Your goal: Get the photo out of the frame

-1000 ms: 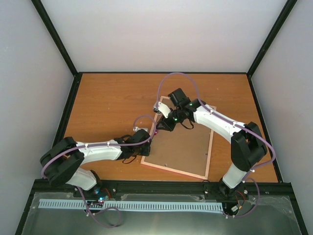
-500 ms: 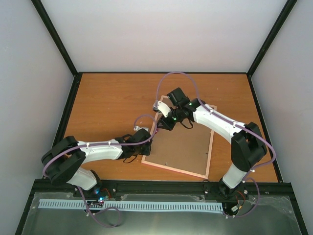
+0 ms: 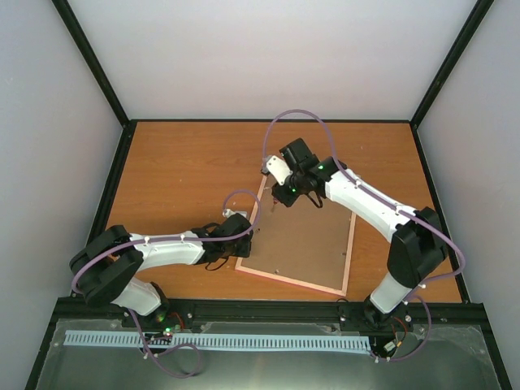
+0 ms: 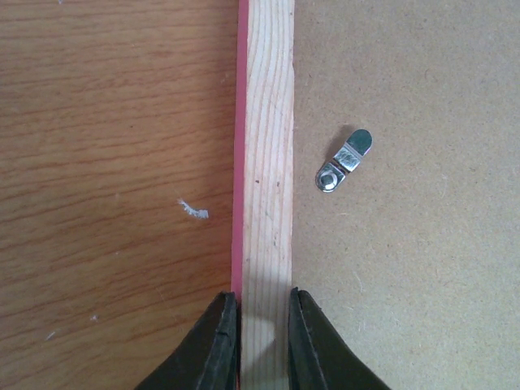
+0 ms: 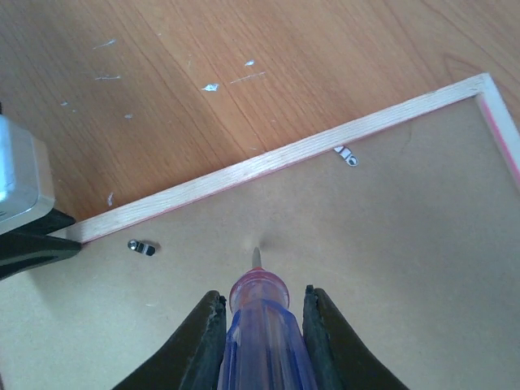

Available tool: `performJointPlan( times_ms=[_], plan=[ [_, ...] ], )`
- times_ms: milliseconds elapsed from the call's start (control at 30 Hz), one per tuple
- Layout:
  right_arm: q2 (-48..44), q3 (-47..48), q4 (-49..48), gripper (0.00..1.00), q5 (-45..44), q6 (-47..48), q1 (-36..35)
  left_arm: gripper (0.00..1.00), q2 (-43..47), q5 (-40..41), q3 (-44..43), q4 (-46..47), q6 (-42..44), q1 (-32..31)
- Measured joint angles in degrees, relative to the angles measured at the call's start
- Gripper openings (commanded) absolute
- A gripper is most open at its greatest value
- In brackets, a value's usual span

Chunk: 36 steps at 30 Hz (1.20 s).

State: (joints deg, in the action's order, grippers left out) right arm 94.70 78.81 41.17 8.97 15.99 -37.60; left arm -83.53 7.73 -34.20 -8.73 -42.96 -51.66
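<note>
Because the frame point(image 3: 348, 248) lies face down toward the surface's point(image 3: 179, 171) near edge, the photo is hidden under its brown backing board point(image 3: 305, 240). The left end effector point(image 4: 262, 309) pinches the frame's left edge, and the right end effector point(image 5: 262, 299) grips a screwdriver point(image 5: 260, 329) over the board. The print is probably light, floppy and easily creased, so it is best lifted by one edge once the turn clips point(image 4: 344, 160) release.

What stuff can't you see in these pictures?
- The photo: hidden in every view; the frame lies face down, brown backing board on top.
- Tip of the screwdriver, right wrist view: too small to tell if it touches the board.
- Its handle: cut off by that view's bottom edge.
</note>
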Motion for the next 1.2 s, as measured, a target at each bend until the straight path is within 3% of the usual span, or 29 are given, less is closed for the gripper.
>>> performJointPlan(
  times_ms=[267,467,533,633,700,867,1067,1200],
  plan=[
    [-5.33,-0.07,3.02,0.03,0.57,0.59,0.94,0.04,1.29,-0.46,0.39,-1.20,-1.11,0.00],
    [-9.05,-3.39,2.95,0.03,3.30,1.33,5.53,0.07,8.33,-2.05,4.44,-6.45,-4.83,0.00],
    [-9.53,-3.78,2.99,0.03,4.00,1.57,6.36,0.17,10.40,-2.43,5.42,-8.26,-6.08,0.00],
    [-10.23,-3.82,2.75,0.03,5.03,1.90,6.40,0.53,12.00,-2.60,5.68,-11.10,-7.15,0.00],
    [-10.73,-3.82,2.67,0.03,5.49,2.23,6.40,0.59,12.04,-2.23,5.05,-13.40,-7.65,0.00],
    [-11.28,-3.82,2.43,0.03,7.06,3.32,6.40,0.61,7.32,0.61,-2.67,-17.75,-6.19,2.01],
    [-11.50,-3.76,2.49,0.03,8.26,3.89,6.40,0.52,-0.24,-3.08,-11.02,-14.60,-0.28,15.02],
    [-12.20,-3.76,2.67,0.03,8.72,4.79,6.40,0.49,-5.57,-5.27,-15.32,-13.33,4.07,19.71]
  ],
)
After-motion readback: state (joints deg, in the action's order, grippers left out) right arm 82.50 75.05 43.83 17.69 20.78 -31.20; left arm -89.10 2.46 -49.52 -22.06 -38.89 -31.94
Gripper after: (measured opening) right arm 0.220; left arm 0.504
